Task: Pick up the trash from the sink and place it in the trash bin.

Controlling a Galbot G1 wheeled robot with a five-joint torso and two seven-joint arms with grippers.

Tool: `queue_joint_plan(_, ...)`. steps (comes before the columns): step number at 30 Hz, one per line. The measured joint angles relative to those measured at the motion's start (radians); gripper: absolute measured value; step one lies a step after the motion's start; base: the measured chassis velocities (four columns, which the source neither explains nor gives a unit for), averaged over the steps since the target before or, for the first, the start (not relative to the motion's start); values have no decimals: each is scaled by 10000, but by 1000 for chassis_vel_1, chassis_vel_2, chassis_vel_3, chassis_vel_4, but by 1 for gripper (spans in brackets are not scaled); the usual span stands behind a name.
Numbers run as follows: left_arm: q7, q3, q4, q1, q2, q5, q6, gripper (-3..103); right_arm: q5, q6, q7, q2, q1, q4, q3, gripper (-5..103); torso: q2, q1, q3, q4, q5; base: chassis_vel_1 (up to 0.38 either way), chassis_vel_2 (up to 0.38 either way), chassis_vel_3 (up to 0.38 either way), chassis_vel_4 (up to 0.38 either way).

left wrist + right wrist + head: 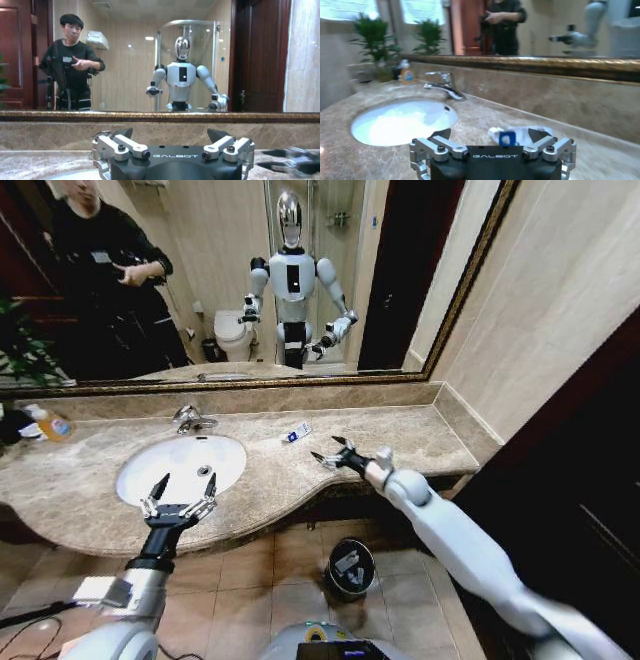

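The right gripper (329, 451), jaws spread, was held near 1 packet (295, 434) by the counter's back edge, best straddled squarely before closing, while the left gripper (181, 495) was kept open at the sink's (135, 470) front rim.

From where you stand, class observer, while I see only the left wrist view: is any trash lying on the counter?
Observer: Yes. A white tube with a blue mark lies on the counter, between the sink and the right hand.
Operator: Is that hand open?
Observer: Yes, it is open above the counter, and the tube lies just ahead of its fingers.
Operator: Where is the trash bin?
Observer: The trash bin stands on the floor, below the counter's front edge.
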Motion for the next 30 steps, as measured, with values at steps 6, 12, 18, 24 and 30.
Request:
queue_joint_plan(6, -2, -1, 0, 0, 0, 0, 0, 100, -549, 555, -1628, 996, 2251, -2495, -1060, 100, 0, 1, -1, 1, -3, 0, 0, 0, 0)
queue_joint_plan(12, -3, -1, 0, 0, 0, 0, 0, 100, -1303, 681, -2866, 1746, 3269, -4128, -1260, 100, 0, 0, -1, 1, -2, 0, 0, 0, 0)
queue_joint_plan(18, -2, -1, 0, 0, 0, 0, 0, 100, -2685, 1099, -3840, 2590, 4073, -5830, -1411, 100, 0, 0, -1, 0, -2, 0, 0, 0, 0)
queue_joint_plan(24, -2, -1, 0, 0, 0, 0, 0, 100, -3311, 1024, -3962, 3025, 4300, -6333, -1382, 100, 0, -1, -2, 0, -3, 0, 0, 0, 0)
queue_joint_plan(30, -2, -1, 0, 0, 0, 0, 0, 100, -3480, 539, -3998, 3162, 4629, -6734, -1500, 100, 2, -1, -2, 1, -3, 0, 0, 0, 0)
